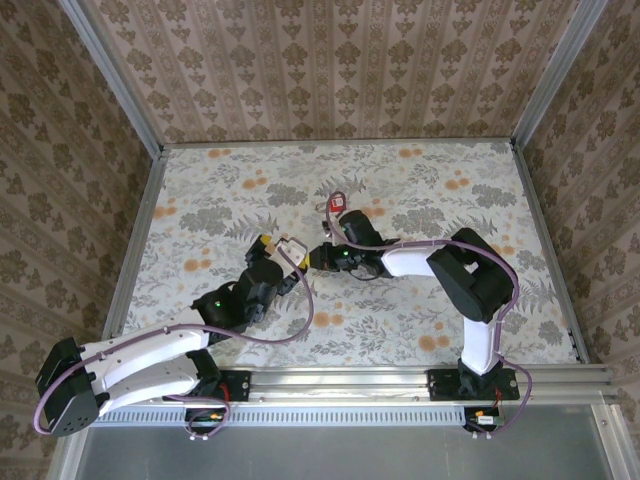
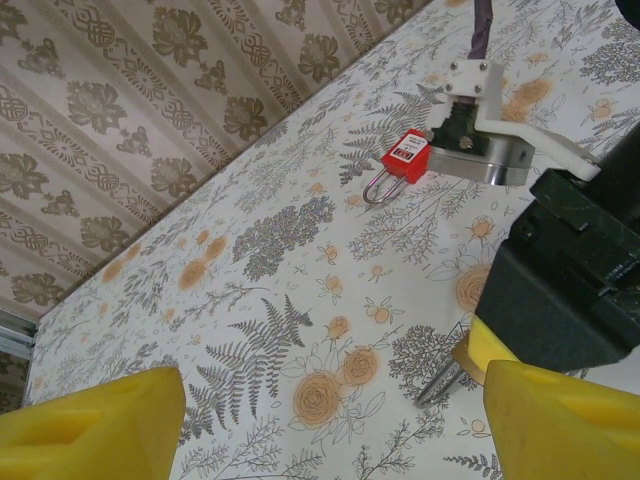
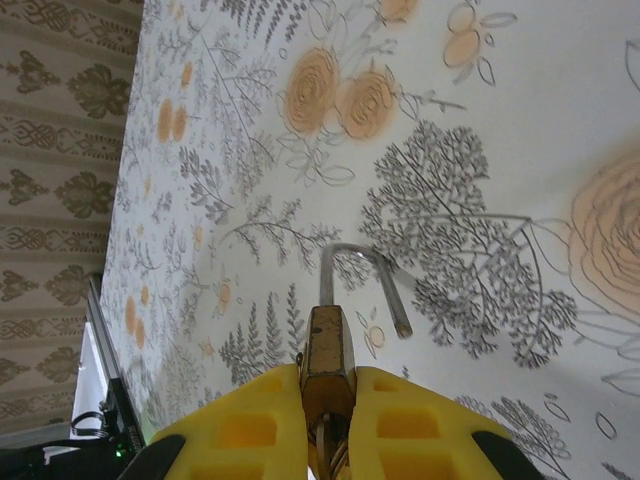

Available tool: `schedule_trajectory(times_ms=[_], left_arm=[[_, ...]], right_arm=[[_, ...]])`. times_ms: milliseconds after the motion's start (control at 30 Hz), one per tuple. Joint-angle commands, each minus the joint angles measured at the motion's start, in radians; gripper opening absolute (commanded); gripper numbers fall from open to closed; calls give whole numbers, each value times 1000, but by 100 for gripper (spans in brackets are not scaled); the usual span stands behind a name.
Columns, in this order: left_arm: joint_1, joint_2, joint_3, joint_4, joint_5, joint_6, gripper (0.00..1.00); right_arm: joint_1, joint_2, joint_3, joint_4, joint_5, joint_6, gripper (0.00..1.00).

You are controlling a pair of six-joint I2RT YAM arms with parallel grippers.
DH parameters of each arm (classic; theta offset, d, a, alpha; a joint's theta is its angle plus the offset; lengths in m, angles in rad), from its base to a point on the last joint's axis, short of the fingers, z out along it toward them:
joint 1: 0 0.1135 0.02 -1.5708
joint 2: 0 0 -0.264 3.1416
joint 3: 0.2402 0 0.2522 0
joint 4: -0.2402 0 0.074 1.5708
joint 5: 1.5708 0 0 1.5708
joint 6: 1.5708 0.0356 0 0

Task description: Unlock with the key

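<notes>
Right gripper (image 3: 328,388): jaws narrow, clamped on the brass padlock (image 3: 328,352). The yellow pads (image 3: 250,425) press its slim body from both sides. Its silver shackle (image 3: 362,272) sticks out ahead of the jaws, over the floral tabletop (image 3: 520,110). One shackle leg runs into the body, the other ends clear of it. The lock is held low over the middle of the tabletop, slightly toward the near edge; contact with the surface can't be told.

Top view: right gripper (image 1: 322,256) points toward the left edge, and left gripper (image 1: 274,249) sits just beside it on the left-edge side, facing it. The tips are near each other; whether they touch can't be told.

Left gripper (image 2: 330,425): jaws wide with nothing between them, one yellow finger (image 2: 100,430) at each lower corner of the wrist view. The right gripper's black body (image 2: 570,290) is close at the right of that view, with shackle metal (image 2: 440,385) poking out below it.

Red padlock (image 2: 406,154) lies flat on the tabletop past the two grippers, toward the far edge and about midway between the left and right edges. Its shackle (image 2: 374,191) points back at the left gripper. It is apart from both jaws and right next to a white and silver part of the right arm (image 2: 492,140). It also shows in the top view (image 1: 337,203).
</notes>
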Motion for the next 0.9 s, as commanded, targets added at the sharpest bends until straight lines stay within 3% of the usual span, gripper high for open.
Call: schedule_trajectory(times_ms=[0, 700, 867], left_arm=[[7, -7, -2, 24, 9, -2, 77], [-5, -13, -3, 30, 35, -20, 77], [-7, -3, -6, 35, 46, -32, 77]], right_arm=[[9, -14, -46, 49, -13, -15, 9], [19, 38, -190, 304, -46, 155, 11], [21, 35, -216, 283, -23, 191, 14]])
